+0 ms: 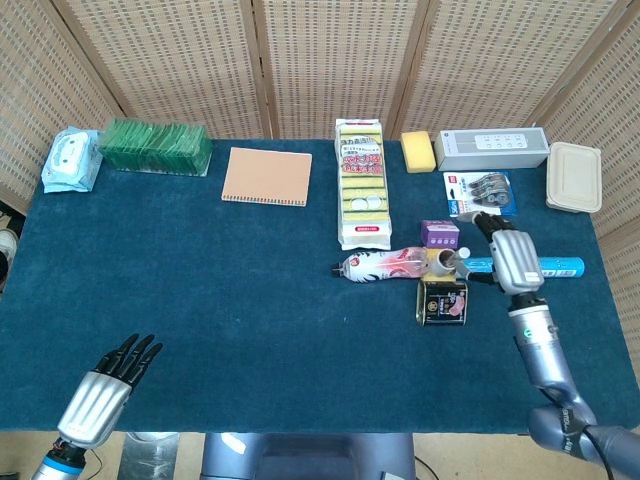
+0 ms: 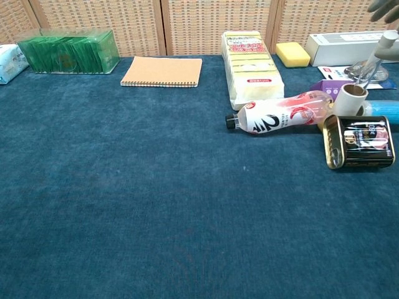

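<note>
Right hand (image 1: 515, 260) sits above the blue tube (image 1: 548, 267) at the right side of the blue table cloth (image 1: 230, 300). Fingers apart, nothing held; in the chest view only its fingertips (image 2: 385, 7) show at the top right corner. Just left of it stands a small white roll (image 1: 446, 261), upright, open core facing up. The roll stands close against the pink drink bottle (image 1: 385, 266), which lies on its side with its cap pointing left. A purple box (image 1: 439, 234) sits just behind the roll. In front of the roll lies a dark tin can (image 1: 443, 301) on its side, gold rim toward the left in the chest view; label writing too small to read.

Left hand (image 1: 100, 392) is at the near left table edge, fingers extended and slightly apart, holding nothing, well apart from all objects.

Back row, left to right: wet-wipes pack (image 1: 70, 160), green plastic-wrapped stack (image 1: 155, 146), tan spiral notebook (image 1: 265, 176), long pack of yellow sponges (image 1: 362, 182) with red Japanese print (not legible), single yellow sponge (image 1: 418, 151), grey-white box (image 1: 491, 148), blister pack of correction tapes (image 1: 481, 192), beige lidded container (image 1: 574, 177). Woven screens stand behind the table.
</note>
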Available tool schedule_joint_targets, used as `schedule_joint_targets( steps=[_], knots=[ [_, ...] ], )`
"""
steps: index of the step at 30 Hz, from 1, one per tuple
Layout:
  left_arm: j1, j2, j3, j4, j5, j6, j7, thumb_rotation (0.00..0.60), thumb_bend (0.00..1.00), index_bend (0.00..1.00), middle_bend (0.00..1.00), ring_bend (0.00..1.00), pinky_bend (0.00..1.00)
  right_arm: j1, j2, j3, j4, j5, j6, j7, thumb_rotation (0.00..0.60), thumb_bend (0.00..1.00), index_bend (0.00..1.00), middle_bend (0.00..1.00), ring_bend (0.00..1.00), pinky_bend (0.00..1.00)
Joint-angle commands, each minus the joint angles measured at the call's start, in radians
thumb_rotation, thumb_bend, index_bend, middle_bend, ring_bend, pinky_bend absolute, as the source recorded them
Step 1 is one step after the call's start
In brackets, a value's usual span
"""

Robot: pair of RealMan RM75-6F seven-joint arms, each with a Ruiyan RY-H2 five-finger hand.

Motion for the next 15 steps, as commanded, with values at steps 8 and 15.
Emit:
schedule_joint_targets(
  steps=[8, 15],
  knots=[
    [-0.021, 0.026, 0.005, -0.008, 0.017, -0.015, -0.022, 0.6, 0.21, 0.04, 0.08, 0.06, 0.26, -0.13, 0.255, -0.127, -0.269, -0.05, -0.005, -0.045, 0.6, 0.25, 0.21, 0.24, 0.24, 0.3],
    [-0.025, 0.054, 0.005, -0.021, 0.018, -0.011, -0.035, 0.6, 0.21, 0.04, 0.08, 0.06, 0.26, -0.254, 0.307, -0.225, -0.358, -0.156, 0.124, -0.072, 0.6, 0.25, 0.2, 0.23, 0.22, 0.29]
  ],
)
